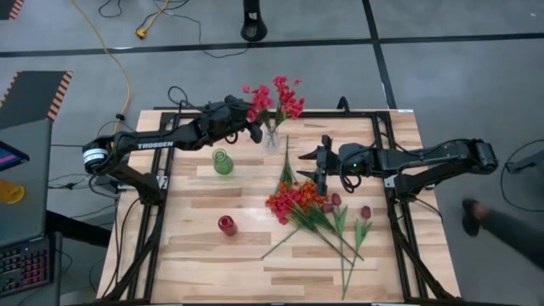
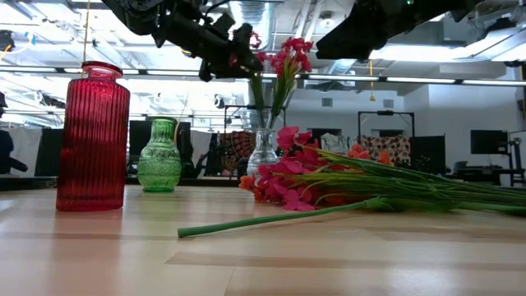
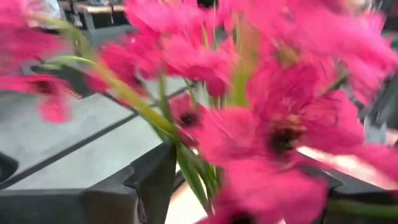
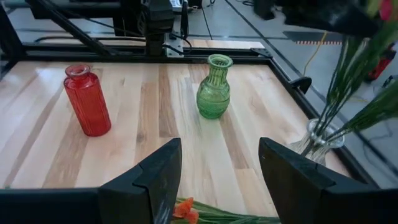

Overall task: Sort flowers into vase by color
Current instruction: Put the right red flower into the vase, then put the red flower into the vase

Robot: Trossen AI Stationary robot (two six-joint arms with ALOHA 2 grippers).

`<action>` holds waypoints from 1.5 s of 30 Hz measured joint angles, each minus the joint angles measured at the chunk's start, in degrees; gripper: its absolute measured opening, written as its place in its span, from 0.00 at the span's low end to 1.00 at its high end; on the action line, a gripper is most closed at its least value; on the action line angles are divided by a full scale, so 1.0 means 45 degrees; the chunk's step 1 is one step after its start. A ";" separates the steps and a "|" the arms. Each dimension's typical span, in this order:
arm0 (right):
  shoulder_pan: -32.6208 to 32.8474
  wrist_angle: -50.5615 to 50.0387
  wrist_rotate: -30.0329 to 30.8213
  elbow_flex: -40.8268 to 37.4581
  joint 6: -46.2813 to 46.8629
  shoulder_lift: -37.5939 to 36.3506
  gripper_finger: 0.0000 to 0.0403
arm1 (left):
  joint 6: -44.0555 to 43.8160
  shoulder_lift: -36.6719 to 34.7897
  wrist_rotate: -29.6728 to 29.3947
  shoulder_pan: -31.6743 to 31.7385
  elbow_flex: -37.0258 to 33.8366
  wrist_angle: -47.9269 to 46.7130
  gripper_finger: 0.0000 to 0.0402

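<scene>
Pulling back carelessly, the left gripper, fingers spread beside the pink flowers standing in the clear vase, could snag blossoms and topple it; the right gripper hovers part open, empty, above the flower pile on the desk.

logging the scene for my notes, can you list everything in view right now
clear vase: one, glass, far edge of the table, holding pink-red sprays
pink-red sprays: some standing in the clear vase, more lying in the pile
green vase: one, ribbed glass, left of the clear vase, nearer the middle
red vase: one, ribbed glass, near side, left of the pile
orange sprays: one bunch, lying mid-table in the pile
tulip buds: a few, dark red, lying right of the orange sprays
table: one, light wood
person's foot: one, floor at right
left tool: open, by the pink-red sprays
right tool: open, over the pile
</scene>
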 joint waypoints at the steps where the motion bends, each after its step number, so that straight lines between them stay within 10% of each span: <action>1: 0.0000 -0.0051 0.0000 0.0000 0.0220 -0.0009 0.59 | 0.0139 -0.0059 0.0010 0.0004 0.0000 -0.0296 0.58; 24: 0.2503 -0.2920 -0.0063 0.0000 0.4117 -0.0228 0.59 | 0.1482 -0.2961 0.0146 -0.1178 0.0010 -0.7213 0.58; 45: 0.5571 -0.2925 -0.0053 0.0000 0.8297 0.3380 0.59 | 0.1633 -0.2965 0.0665 -0.5294 0.0010 -0.7303 0.58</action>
